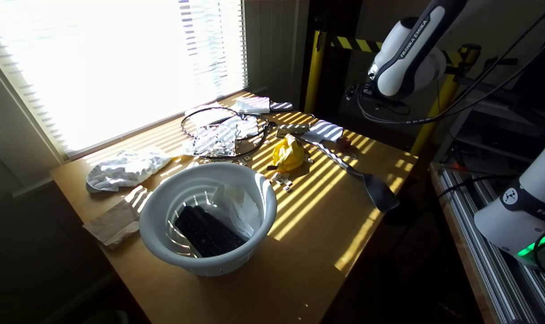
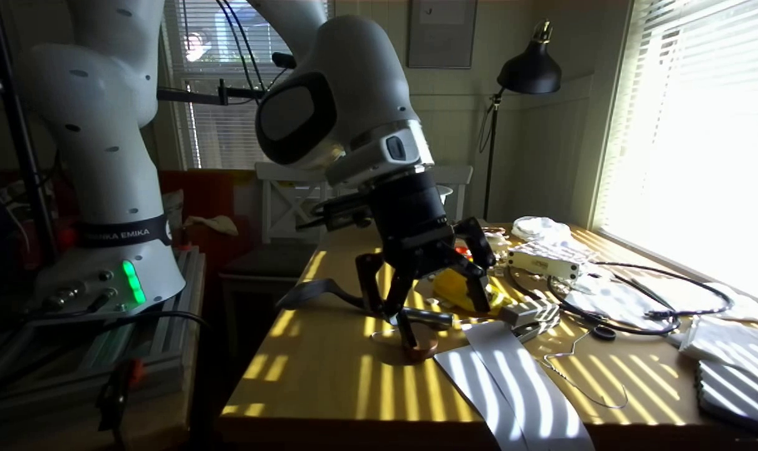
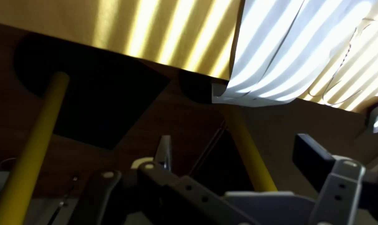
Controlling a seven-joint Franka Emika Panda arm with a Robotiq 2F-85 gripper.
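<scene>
Showing no grip on the white paper drooping over the edge of the table, with a black keyboard lying inside the pale tub near the opposite edge. Seemingly early or in between, impossible to tell which. Hanging near the paper with jaws wide apart, holding nothing, apparently touching nothing.

Streams in harshly through the window blinds, blowing out to white in both exterior views. Rakes the worktop with bright stripes and dark bands. Drops to heavy gloom beyond, leaving the claw nearly black in an exterior view. Glares off white paper in the wrist view; turns soft and murky over the floor.
</scene>
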